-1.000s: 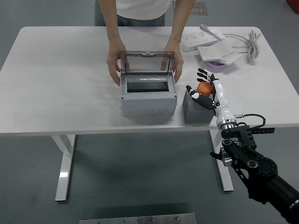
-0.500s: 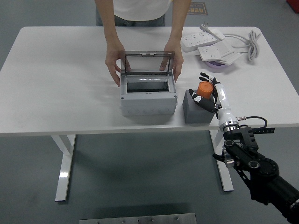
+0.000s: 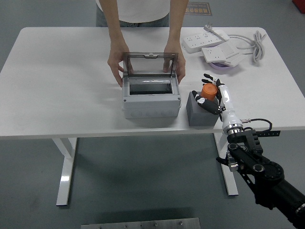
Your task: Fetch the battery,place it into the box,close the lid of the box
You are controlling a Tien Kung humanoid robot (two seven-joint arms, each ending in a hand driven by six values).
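The orange-topped battery point(image 3: 208, 90) stands in a dark grey holder block point(image 3: 201, 113) near the table's front edge, right of the box. My right hand point(image 3: 211, 95) is at the battery with its black fingers point(image 3: 208, 77) still open around it. The grey box point(image 3: 151, 98) sits mid-table with its clear lid point(image 3: 150, 63) tilted up and open. A person at the far side holds the box on both sides, one hand point(image 3: 116, 64) at its left and one hand point(image 3: 176, 61) at its right. My left hand is out of view.
White power strips point(image 3: 209, 42) with a coiled cable point(image 3: 256, 44) lie at the back right, beside a purple dish point(image 3: 221, 65). The table's front edge point(image 3: 143, 133) runs just before the box and holder.
My right hand has drawn in closer around the battery since a second ago. The person's hands and the box have stayed about where they were.
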